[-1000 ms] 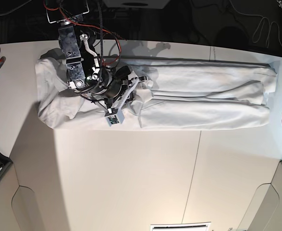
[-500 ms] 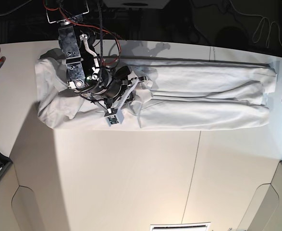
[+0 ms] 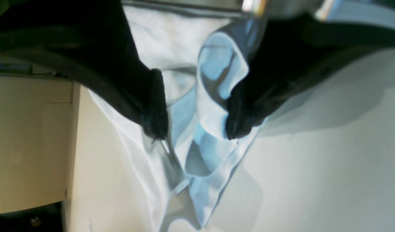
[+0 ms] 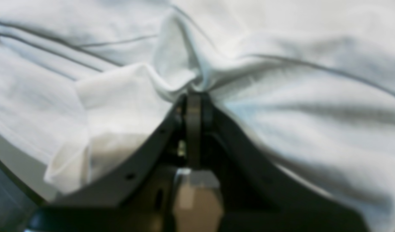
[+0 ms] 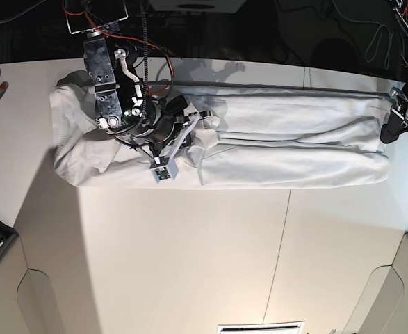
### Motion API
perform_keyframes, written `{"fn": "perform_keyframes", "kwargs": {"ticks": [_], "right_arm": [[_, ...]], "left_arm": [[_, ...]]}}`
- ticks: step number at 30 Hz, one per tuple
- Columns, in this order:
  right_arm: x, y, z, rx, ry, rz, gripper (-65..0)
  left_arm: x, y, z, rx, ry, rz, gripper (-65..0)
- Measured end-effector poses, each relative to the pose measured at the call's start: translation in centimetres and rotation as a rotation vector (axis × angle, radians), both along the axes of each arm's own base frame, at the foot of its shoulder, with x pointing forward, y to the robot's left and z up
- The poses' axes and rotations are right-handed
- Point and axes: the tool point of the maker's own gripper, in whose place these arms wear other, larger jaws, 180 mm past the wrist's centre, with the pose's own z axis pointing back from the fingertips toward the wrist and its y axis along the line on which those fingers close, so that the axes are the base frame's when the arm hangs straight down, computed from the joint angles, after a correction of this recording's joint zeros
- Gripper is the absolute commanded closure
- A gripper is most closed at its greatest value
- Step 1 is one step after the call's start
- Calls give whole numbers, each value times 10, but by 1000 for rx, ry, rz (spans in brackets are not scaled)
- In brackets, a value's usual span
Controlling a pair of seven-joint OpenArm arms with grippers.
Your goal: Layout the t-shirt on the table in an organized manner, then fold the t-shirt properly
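The bare table (image 5: pixel 190 257) was seen nearest the base camera, with the t-shirt (image 5: pixel 287 146) laid beyond it as a long folded band along the far edge. The right gripper (image 4: pixel 193 96) was clenched on a pinch of cloth near the band's middle. The left gripper (image 3: pixel 195 119) was held half open at the band's end, with a loose corner of cloth hanging between the fingers (image 3: pixel 153 106) but not squeezed. A risk was judged: if the band were lifted by the clenched side alone, the loose end could be dragged and the folds undone
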Motion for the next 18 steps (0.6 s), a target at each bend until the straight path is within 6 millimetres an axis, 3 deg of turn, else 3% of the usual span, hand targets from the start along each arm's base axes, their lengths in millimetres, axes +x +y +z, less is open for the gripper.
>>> {"fn": "perform_keyframes", "kwargs": {"ticks": [6, 13, 18], "right_arm": [[0, 0, 0, 0, -1, 0, 0], [0, 0, 0, 1, -1, 4, 0], [0, 1, 0, 1, -2, 7, 0]], "left_arm": [[2, 0, 1, -1, -7, 1, -331], [23, 8, 2, 118, 4, -16, -331], [34, -13, -2, 116, 4, -87, -331]]}}
